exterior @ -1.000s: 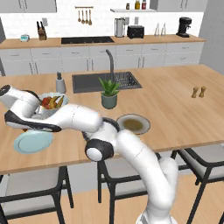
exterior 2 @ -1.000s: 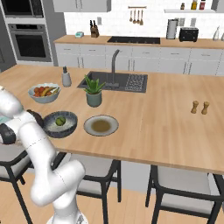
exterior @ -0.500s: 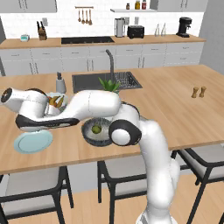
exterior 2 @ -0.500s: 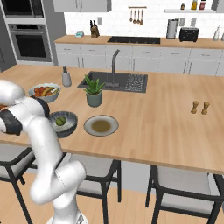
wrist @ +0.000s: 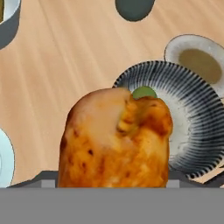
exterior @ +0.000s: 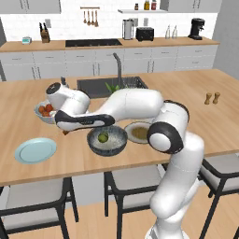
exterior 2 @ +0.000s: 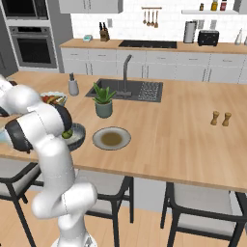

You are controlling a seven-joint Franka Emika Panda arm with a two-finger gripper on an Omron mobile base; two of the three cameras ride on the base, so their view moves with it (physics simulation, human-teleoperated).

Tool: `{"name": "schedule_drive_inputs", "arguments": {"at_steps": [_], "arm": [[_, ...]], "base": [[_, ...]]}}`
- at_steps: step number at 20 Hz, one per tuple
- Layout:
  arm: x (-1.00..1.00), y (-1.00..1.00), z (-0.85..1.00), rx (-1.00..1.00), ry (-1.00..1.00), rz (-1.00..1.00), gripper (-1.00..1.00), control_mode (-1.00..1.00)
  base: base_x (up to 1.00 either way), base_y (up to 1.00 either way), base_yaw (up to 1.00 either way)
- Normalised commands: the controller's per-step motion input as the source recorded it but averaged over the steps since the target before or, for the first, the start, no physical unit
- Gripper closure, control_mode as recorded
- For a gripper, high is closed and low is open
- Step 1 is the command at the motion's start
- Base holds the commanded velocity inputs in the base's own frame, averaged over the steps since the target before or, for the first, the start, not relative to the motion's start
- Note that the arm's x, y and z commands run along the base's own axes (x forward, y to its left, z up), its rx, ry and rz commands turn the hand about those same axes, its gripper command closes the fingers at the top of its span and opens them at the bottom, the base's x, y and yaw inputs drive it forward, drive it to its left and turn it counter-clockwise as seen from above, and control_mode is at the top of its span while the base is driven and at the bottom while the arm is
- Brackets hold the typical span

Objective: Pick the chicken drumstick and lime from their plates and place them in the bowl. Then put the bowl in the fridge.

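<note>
My gripper [exterior: 66, 131] is shut on the chicken drumstick [wrist: 114, 139], an orange-brown roasted piece that looms large in the hand view and hides the fingertips. It hangs a little above the counter, just left of the dark grey bowl [exterior: 93, 143]. The lime [exterior: 103, 137] lies inside the bowl [wrist: 205, 127], and its green top [wrist: 144, 92] peeks over the drumstick. The light blue plate [exterior: 35, 150] sits bare at the left. The grey-rimmed plate [exterior: 138, 132] with the olive centre [wrist: 197, 61] stands right of the bowl.
A pale bowl of mixed fruit [exterior: 44, 112] stands behind my hand. A potted plant [exterior 2: 103, 101], a grey bottle [exterior 2: 73, 87] and the sink [exterior 2: 128, 90] lie further back. Two small shakers [exterior: 211, 98] stand at the far right. Stools line the counter's front edge.
The arm has swung to the right, from the left end of the counter toward the dark bowl, with the drumstick in the gripper. The lime and plates have not moved.
</note>
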Motion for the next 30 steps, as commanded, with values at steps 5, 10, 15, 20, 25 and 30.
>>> {"name": "schedule_drive_inputs", "arguments": {"at_steps": [5, 10, 15, 20, 25, 30], "arm": [[0.5, -1.0, -0.38, 0.13, 0.23, -0.06, 1.0, -1.0], [0.81, -0.94, -0.81, 0.0, 0.16, 0.0, 1.0, -1.0], [0.96, -0.09, -0.5, 0.0, 0.0, -0.01, 1.0, -1.0], [0.35, 0.17, -0.21, 0.01, 0.0, 0.0, -1.0, -1.0], [-0.4, -0.06, 0.1, 0.02, -0.09, 0.0, -1.0, -1.0], [-0.61, -0.27, 0.55, 0.08, -0.15, 0.0, -1.0, -1.0]], "base": [[0.0, 0.0, 0.0], [0.0, 0.0, 0.0], [0.0, 0.0, 0.0], [0.0, 0.0, 0.0], [0.0, 0.0, 0.0], [0.0, 0.0, 0.0]]}}
